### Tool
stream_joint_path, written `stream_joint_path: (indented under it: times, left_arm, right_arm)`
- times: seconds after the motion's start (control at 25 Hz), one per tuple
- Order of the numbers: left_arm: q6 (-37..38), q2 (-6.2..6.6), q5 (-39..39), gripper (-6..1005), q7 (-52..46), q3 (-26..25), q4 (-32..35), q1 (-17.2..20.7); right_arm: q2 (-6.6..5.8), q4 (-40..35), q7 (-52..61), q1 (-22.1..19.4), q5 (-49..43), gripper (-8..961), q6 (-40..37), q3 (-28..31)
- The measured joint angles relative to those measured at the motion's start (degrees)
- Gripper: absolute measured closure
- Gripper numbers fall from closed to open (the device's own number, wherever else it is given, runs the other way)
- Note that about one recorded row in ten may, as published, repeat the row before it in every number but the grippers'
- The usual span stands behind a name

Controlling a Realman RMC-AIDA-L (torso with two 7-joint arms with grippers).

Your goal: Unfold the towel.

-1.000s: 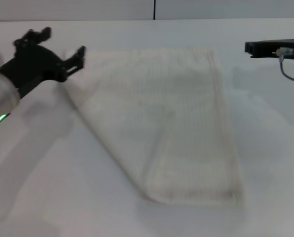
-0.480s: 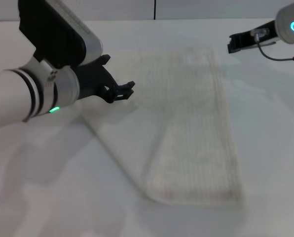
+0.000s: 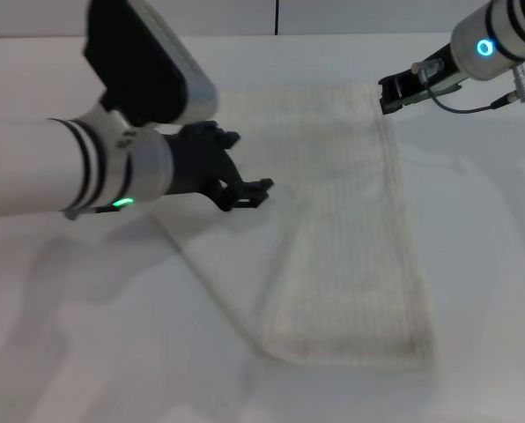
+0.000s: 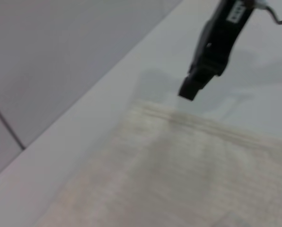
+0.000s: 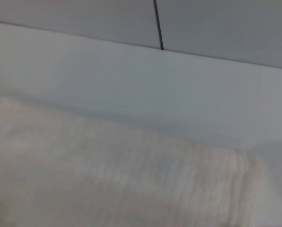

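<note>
The towel (image 3: 342, 238) is lying folded on the white surface (image 3: 491, 264), looking soft, light and limp, so gripping a loose far corner seems best. The left gripper (image 3: 245, 192) is hovering above it, fingers apart and empty. Farther back, the right gripper (image 3: 388, 97) is hanging by the far right corner; whether its fingers are parted, I cannot tell.

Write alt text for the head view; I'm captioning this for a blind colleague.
A cream towel lies folded on a white table, one layer turned over along a diagonal crease. The left gripper hovers over the towel's left part, while the right gripper reaches toward its far right corner. Neither is visibly holding the cloth.
</note>
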Motion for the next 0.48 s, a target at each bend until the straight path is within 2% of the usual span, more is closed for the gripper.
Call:
stream_joint_path:
  times: [0.24,0.48]
  left_arm:
    - [6.9,-0.17,-1.48,261,-0.51,5.9,6.1,-2.84]
    - [11.21,-0.38,-2.57,264,-1.33,8.9,10.06,-5.16]
  right_arm:
    - [0.42,4.96,-0.43,1.84,-0.79,946,3.17,-0.13]
    - [1.06,10.95,-1.16,3.21,-0.8,943,8.24,-1.03]
